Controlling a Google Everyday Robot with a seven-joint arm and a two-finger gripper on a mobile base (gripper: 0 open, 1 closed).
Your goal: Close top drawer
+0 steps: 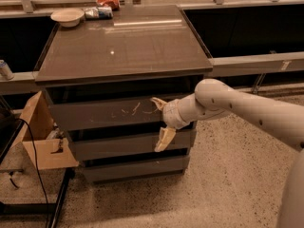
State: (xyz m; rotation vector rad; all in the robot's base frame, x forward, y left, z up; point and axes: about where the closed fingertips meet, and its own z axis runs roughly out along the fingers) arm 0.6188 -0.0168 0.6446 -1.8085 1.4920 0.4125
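Note:
The top drawer (pixel 95 115) is the uppermost grey front of the cabinet, with pale scratch marks (pixel 135 109) near its middle. A dark gap shows between it and the cabinet top (pixel 123 44). My gripper (pixel 161 121) is at the right part of that front, just right of the scratches. It is open: one finger (pixel 157 102) points up and left against the front, the other finger (pixel 165 139) hangs down over the middle drawer (pixel 114 146). My white arm (pixel 247 108) reaches in from the right.
A white bowl (pixel 67 16), a packet (pixel 99 12) and a red bag (pixel 108 2) sit at the back of the cabinet top. An open cardboard box (pixel 40 137) and a black cable (pixel 33 160) are left of the cabinet. The bottom drawer (pixel 135 169) is below.

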